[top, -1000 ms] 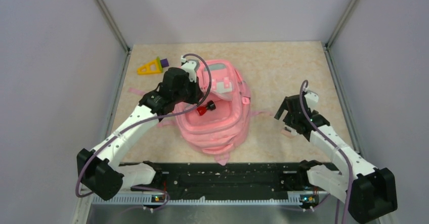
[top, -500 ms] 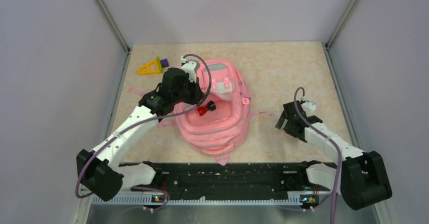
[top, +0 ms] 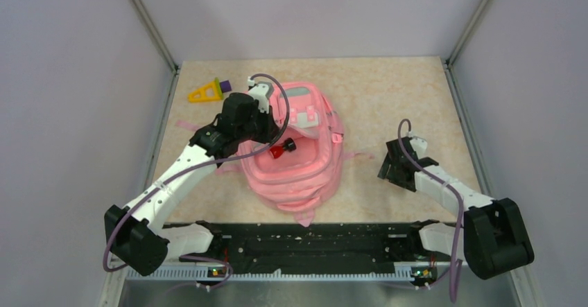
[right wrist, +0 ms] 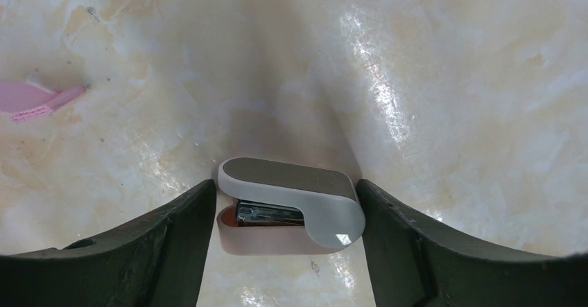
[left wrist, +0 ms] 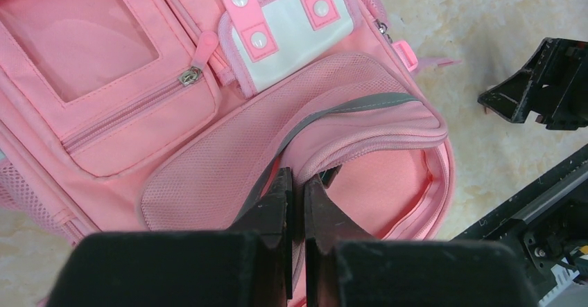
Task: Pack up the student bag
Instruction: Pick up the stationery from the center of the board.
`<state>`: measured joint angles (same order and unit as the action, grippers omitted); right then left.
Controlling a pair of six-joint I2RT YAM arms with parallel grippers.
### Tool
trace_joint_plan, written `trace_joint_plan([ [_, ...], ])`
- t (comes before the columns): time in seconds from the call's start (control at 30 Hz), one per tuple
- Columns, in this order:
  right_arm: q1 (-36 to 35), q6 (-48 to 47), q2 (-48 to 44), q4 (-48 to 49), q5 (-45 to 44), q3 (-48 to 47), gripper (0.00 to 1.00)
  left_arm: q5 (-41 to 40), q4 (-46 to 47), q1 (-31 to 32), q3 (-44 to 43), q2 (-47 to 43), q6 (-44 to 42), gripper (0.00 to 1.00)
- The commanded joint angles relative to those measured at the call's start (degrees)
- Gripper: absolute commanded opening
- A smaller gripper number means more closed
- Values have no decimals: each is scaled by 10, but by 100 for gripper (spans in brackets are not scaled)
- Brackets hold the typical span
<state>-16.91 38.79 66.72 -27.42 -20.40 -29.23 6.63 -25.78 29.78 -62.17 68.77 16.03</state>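
Access from above to the student bag (top: 298, 175) mouth is partly blocked by a red-and-black object (top: 281, 147) and by the left hand (left wrist: 297, 182) pinching the flap. The bench (top: 364, 182) between bag and right hand (top: 395, 168) is passable, apart from a pink strap (right wrist: 31, 99). A stapler (right wrist: 291, 199) fills the right hand's gap.

High rear overview, 2 close downward wrist views, table (top: 388, 92) shared

Stapler (right wrist: 288, 206) unseen from above beneath the right end effector (top: 395, 171); student bag (top: 298, 175) interior mostly hidden.

No text, number or sign is legible on the student bag (top: 298, 175); none on the stapler (right wrist: 291, 182).
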Motion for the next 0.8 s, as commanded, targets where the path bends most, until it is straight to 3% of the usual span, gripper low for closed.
trace_joint_plan([
  [0.0,6,-12,18,23,24,3,71,-16,54,-9,-7,-22,15,0],
  [0.2,6,-42,1,36,62,-3,59,-16,54,-9,-7,-21,15,0],
  [0.5,-8,-103,-106,15,139,-48,43,1,57,-9,-6,-16,19,0],
  [0.63,-75,-112,-146,16,156,-94,42,15,55,-9,-9,-4,13,0],
  [0.77,-202,-108,-135,48,116,-154,40,39,57,-9,-10,1,14,0],
])
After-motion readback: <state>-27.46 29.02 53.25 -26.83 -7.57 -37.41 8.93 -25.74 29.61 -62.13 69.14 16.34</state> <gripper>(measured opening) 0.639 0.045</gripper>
